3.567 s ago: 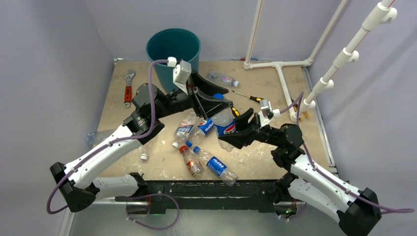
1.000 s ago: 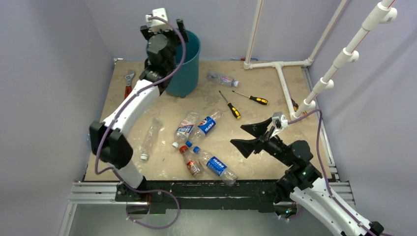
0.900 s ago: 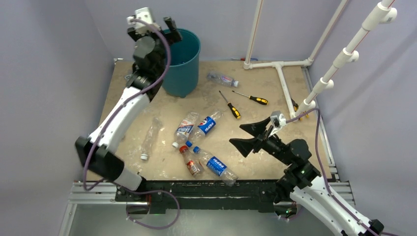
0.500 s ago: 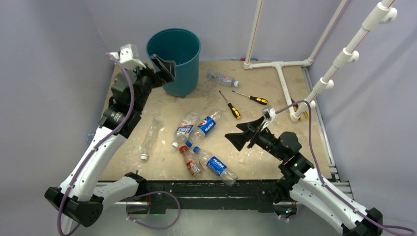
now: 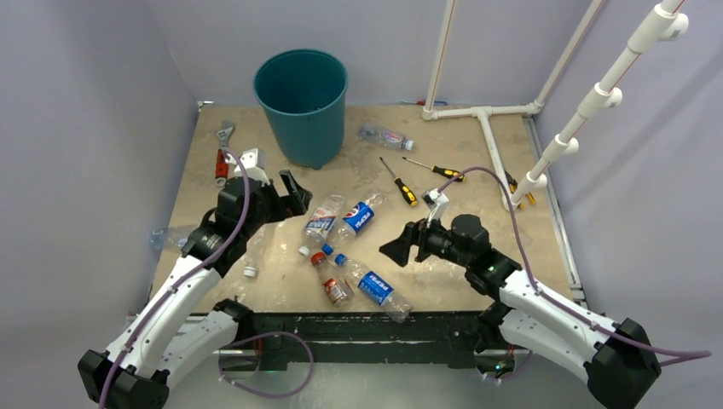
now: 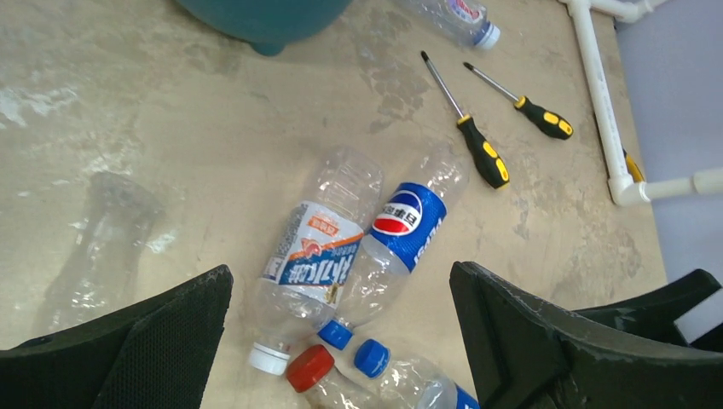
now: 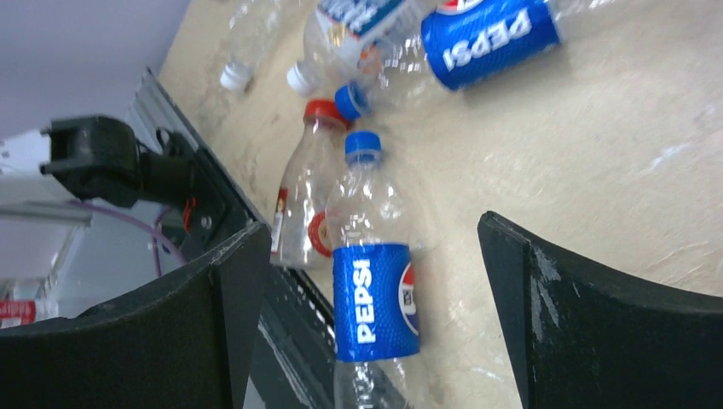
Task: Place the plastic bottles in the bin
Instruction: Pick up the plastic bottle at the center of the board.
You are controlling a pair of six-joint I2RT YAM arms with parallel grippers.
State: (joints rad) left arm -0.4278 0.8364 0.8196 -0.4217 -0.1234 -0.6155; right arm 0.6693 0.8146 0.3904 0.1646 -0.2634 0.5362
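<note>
While my left gripper (image 6: 339, 274) hangs open and empty, pointing toward two plastic bottles (image 6: 314, 256), my right gripper (image 7: 375, 243), open too, faces a nearer Pepsi bottle (image 7: 375, 300).

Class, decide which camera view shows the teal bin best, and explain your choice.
The top view: the whole bin shows, rim to base, standing upright. The left wrist view catches only its bottom edge at the top of the picture; the right wrist view misses it.

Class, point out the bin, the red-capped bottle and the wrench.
bin (image 5: 307, 128), top external view, outer wall.
red-capped bottle (image 7: 300, 194), right wrist view, clear body.
wrench (image 5: 225, 133), top external view, metal head.
</note>
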